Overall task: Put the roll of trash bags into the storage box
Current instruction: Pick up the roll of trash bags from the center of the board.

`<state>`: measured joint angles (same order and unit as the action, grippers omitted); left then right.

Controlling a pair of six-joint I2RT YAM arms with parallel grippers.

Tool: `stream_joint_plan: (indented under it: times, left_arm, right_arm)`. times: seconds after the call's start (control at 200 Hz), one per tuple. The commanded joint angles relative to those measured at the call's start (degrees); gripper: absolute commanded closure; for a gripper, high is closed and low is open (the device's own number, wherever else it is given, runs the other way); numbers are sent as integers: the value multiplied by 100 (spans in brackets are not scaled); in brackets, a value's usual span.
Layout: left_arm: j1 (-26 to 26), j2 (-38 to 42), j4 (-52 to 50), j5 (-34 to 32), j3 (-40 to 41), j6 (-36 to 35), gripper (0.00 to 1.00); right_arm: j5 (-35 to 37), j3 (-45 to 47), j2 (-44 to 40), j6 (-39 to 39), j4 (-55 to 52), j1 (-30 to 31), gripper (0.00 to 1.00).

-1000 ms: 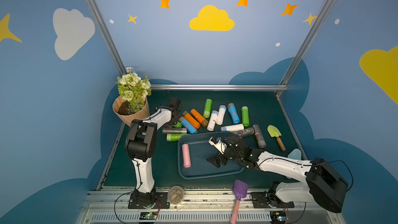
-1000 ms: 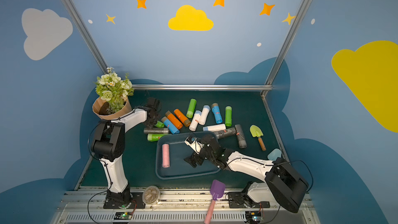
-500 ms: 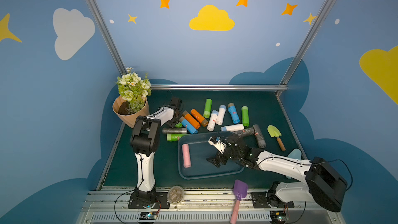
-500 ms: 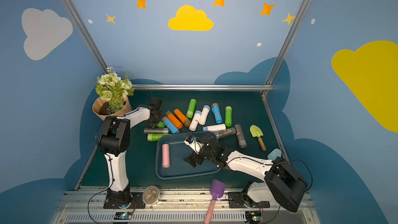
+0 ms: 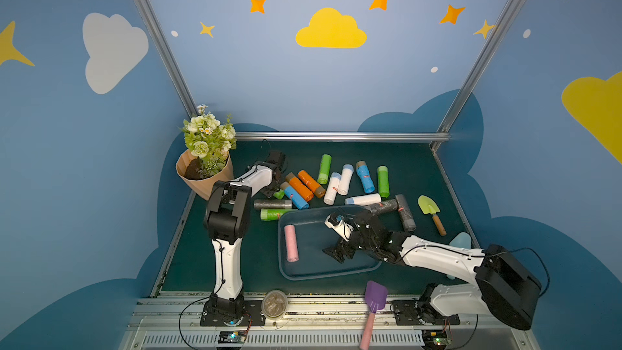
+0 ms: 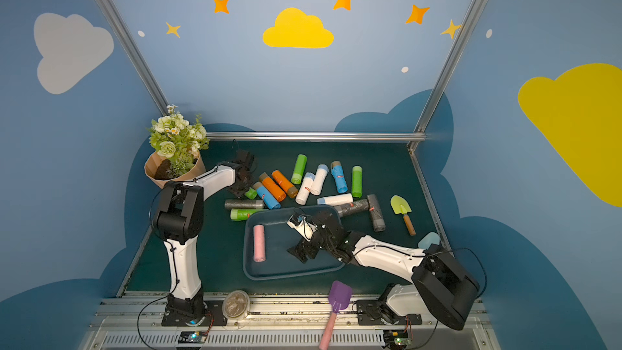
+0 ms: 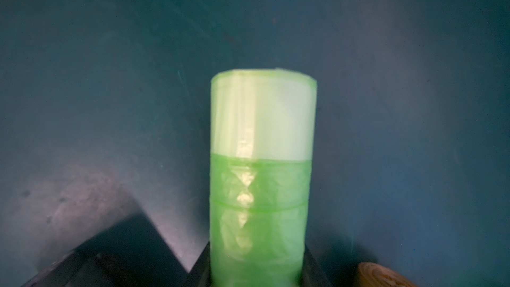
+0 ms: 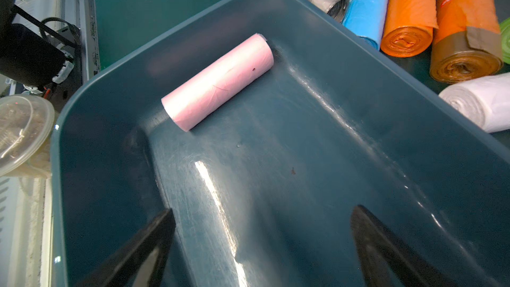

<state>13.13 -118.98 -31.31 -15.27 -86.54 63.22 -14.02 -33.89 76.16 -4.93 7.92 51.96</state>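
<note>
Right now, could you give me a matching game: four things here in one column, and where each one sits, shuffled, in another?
Things:
1. pink roll
2. green roll
3. trowel
4. purple scoop

Places:
A. across the front rail
B. inside the box
C. on the mat
D. between the left gripper's fingers

Pairs: 1-B, 2-D, 3-C, 4-A

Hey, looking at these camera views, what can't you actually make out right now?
Left tool grip: the left wrist view cuts its fingers off at the edge beside the green roll; in both top views the tool's own body covers them.
Clear tub: contents too cloudy and small in a top view.
Pale blue thing: mostly behind the right arm in both top views.
</note>
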Motion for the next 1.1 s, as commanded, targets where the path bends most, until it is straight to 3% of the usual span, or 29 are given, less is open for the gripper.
stream_joint_plan:
  times: [0.0, 0.395, 0.751, 1.096]
  left_arm:
    - [58, 360, -342, -528, -231, -207, 60]
    - [337, 1032, -582, -642, -163, -531, 60]
    - [1302, 2215, -1039, -1100, 188, -1212, 60]
    - [2008, 3676, -928, 59, 1521, -1641, 60]
  right_arm:
    - [81, -160, -39, -25, -47, 16, 3]
    - [247, -79, -171, 81, 47, -67, 3]
    - [412, 60, -464, 449, 99, -387, 3]
    - [400, 247, -985, 576, -341, -260, 3]
